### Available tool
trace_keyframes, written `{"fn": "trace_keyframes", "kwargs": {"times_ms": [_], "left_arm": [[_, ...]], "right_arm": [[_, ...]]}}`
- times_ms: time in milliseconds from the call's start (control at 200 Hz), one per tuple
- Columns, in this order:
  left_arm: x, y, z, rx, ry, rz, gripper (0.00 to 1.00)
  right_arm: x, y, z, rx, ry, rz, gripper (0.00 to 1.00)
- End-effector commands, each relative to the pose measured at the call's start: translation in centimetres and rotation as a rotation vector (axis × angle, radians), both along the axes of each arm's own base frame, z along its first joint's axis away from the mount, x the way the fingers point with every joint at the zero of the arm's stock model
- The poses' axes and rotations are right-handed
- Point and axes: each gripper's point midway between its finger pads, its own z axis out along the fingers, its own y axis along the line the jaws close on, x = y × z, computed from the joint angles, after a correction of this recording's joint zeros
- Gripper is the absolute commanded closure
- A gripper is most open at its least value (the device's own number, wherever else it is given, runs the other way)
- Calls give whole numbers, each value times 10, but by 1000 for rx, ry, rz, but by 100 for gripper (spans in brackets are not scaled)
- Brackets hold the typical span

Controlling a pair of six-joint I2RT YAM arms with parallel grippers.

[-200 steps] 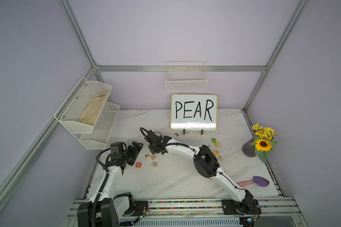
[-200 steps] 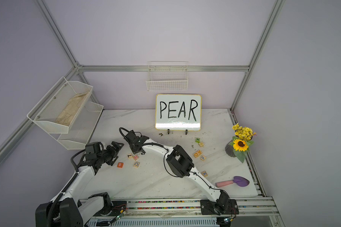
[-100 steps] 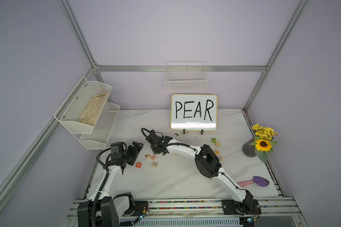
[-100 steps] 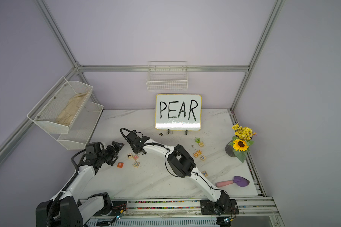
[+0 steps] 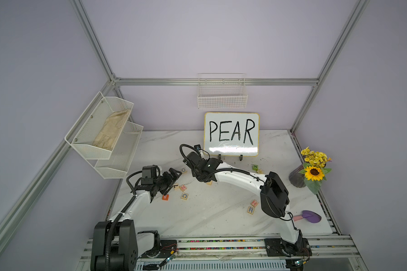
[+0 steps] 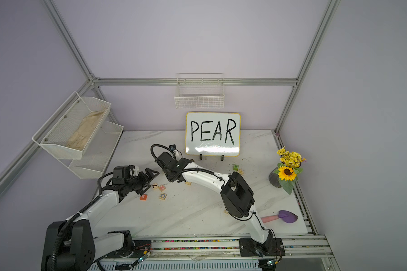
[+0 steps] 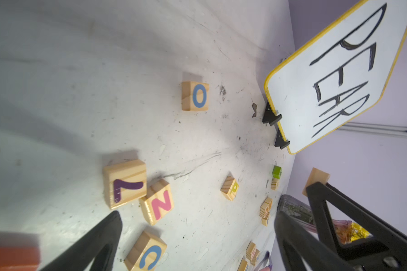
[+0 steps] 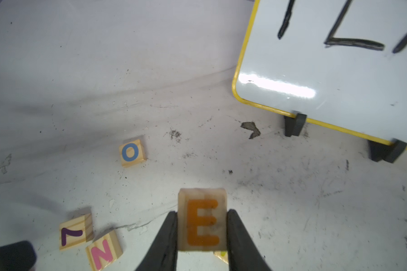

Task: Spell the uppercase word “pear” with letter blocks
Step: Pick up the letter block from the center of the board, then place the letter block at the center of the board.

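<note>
My right gripper (image 8: 202,234) is shut on the pale wooden E block (image 8: 202,220). Its orange-red letter faces the wrist camera, and it hangs above the table in front of the whiteboard. A corner of the yellow P block (image 8: 221,256) shows right below it. The P block (image 7: 230,191) lies alone on the marble in the left wrist view. The blue R block (image 5: 250,210) lies at the front right beside an H block (image 5: 254,203). My left gripper (image 5: 175,174) is open and low at the left, and its fingers (image 7: 104,237) hold nothing.
O (image 5: 183,170), 7 (image 5: 176,186), pink N (image 5: 183,188) and C (image 5: 184,196) blocks lie by the left gripper, with a solid orange cube (image 5: 165,197). A green cube (image 5: 255,167), the PEAR whiteboard (image 5: 231,133), a flower vase (image 5: 296,178), a purple scoop (image 5: 310,216) and wire shelves (image 5: 104,136) surround them.
The right arm has swung to the right and a little back with the E block, uncovering the H and R blocks. The left arm has moved a little to the right.
</note>
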Motion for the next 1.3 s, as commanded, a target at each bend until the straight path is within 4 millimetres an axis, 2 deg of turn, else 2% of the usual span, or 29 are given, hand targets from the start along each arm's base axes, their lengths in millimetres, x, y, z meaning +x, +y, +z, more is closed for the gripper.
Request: {"fn": "trace_keyframes", "kwargs": {"times_ms": [0,215,360,725,1075,1295], "left_arm": [[27,-20,53,18,-168,-92,0],[20,-36,59,55,-194,-137,0],[15,-41,61,75,-203,-152,0],[7,-48,58,132,-201,-170,0],[2,-43,58,168,-183,-144,0],[2,-44,59,163,-190,-148,0]], "right_arm": [[-6,-34,-9,21,7,-170,75],[-27,-74,-25,85,47,-338,76],[-36,-91,-36,91,64,-408,76],[-50,-97,-73,116,156,-475,76],[-48,-87,-101,92,222,-450,76],[-43,-86,-110,66,237,-439,76]]}}
